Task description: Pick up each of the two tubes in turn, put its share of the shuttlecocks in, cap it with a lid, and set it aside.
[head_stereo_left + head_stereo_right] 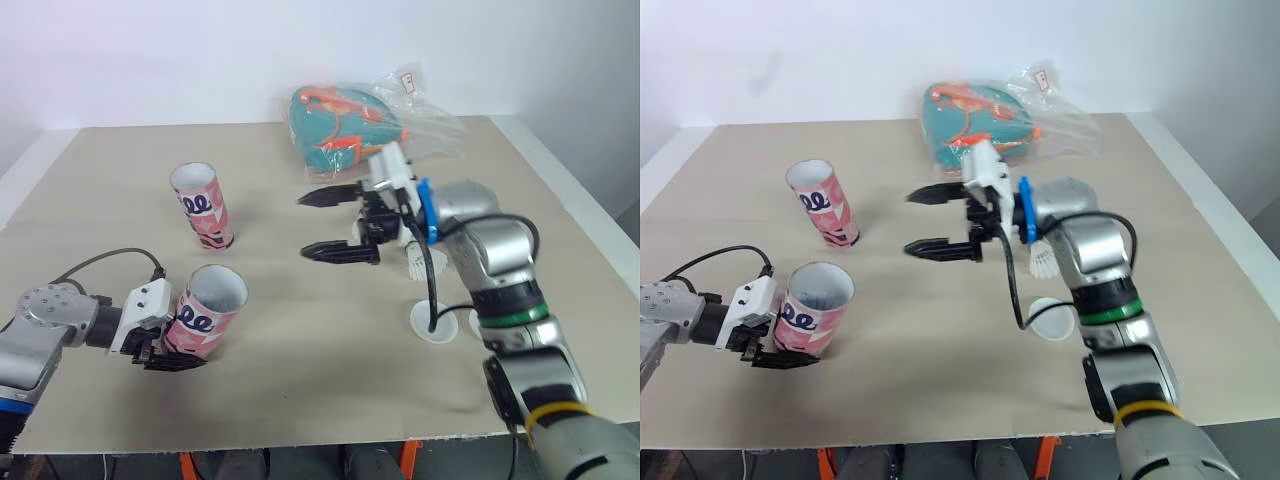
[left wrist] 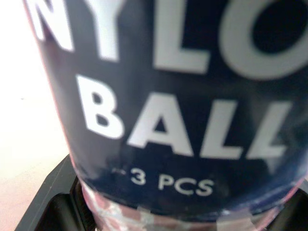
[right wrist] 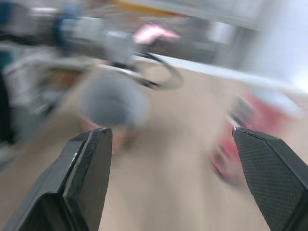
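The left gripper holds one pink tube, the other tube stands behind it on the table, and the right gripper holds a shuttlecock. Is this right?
Not quite. The right gripper holds nothing: its jaws are open and empty above the table, as the left eye view shows. A shuttlecock sits on the table by that arm. The left gripper does hold a pink tube.

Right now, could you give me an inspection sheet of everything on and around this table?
Surface: beige table, flat.
Job's things: tube tilted in the left gripper; second tube upright farther back; shuttlecock and white lid beside the right arm.
Clutter: plastic bag with a teal item, at the far edge.
Grippers: left shut on the tube; right gripper open, empty, above the table.
Cables: black cable looping off the left arm; another on the right arm.
Surroundings: white wall behind.
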